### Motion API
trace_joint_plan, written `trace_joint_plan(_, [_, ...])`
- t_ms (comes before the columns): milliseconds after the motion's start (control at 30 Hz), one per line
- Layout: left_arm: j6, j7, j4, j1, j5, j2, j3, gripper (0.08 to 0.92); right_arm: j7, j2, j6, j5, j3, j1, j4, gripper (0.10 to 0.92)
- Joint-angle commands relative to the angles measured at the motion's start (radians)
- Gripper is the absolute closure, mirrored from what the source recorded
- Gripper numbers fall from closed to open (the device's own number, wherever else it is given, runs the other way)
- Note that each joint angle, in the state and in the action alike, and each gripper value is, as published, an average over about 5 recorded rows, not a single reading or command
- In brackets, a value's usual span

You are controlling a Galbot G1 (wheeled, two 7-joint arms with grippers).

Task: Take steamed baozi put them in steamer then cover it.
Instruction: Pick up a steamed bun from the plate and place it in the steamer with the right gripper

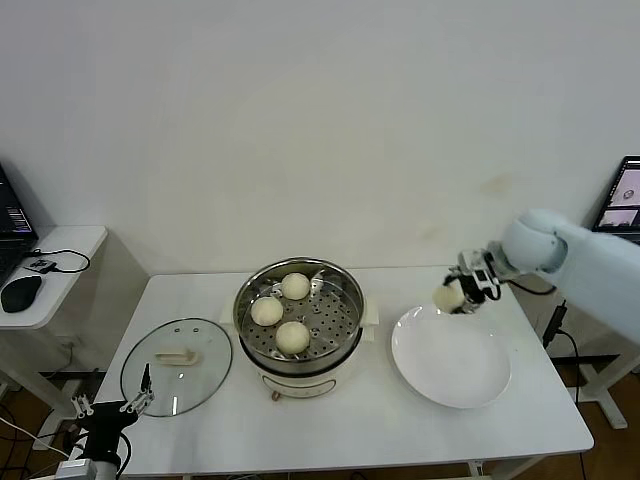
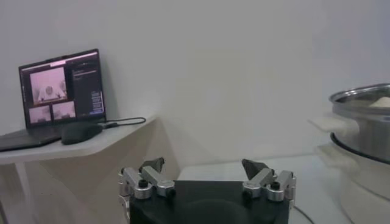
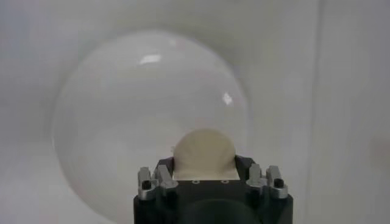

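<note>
Right end effector [image 1: 455, 298] pinches the last small round cream-white steamed baozi [image 1: 447, 297], held above the far-left rim of the flat white plate [image 1: 455, 372] — lifted clear, as judged from the right wrist view. Three cream-white buns [image 1: 281, 312] already sit on the perforated tray of the shiny round stainless-steel steamer [image 1: 298, 322]. Round clear glass cover [image 1: 177, 366] lies flat on the white surface [image 1: 330, 430], left of the steamer. Left end effector [image 1: 112, 406] is spread and idle near the cover.

Step in hand: carrying the fourth bun. Next — move it across to the tray's free spot, release, then fit the cover.
</note>
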Motion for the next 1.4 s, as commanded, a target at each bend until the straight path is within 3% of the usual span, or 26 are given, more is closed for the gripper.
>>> trace_joint_plan(33, [-0.001,-0.006,-0.002,0.002,0.006,-0.004,-0.011,0.177,0.081,0.208,-0.157,0.376,-0.286,0.422,0.114,0.396])
trace_joint_plan(267, [-0.002,-0.009,-0.004,-0.001,0.014,-0.017,-0.014,0.177,0.212,0.425,-0.305,0.52,-0.264,0.341,0.023,0.389])
trace_joint_plan(567, [-0.005,-0.01,-0.004,-0.003,0.014,-0.019,-0.028,0.177,0.298,0.614,-0.401,0.538,-0.229,0.18,-0.145,0.389])
trace_joint_plan(1400, [-0.014,-0.011,0.02,-0.015,0.011,-0.019,-0.035,0.177,0.313,0.669,-0.421,0.465,-0.248,0.066,-0.23,0.389])
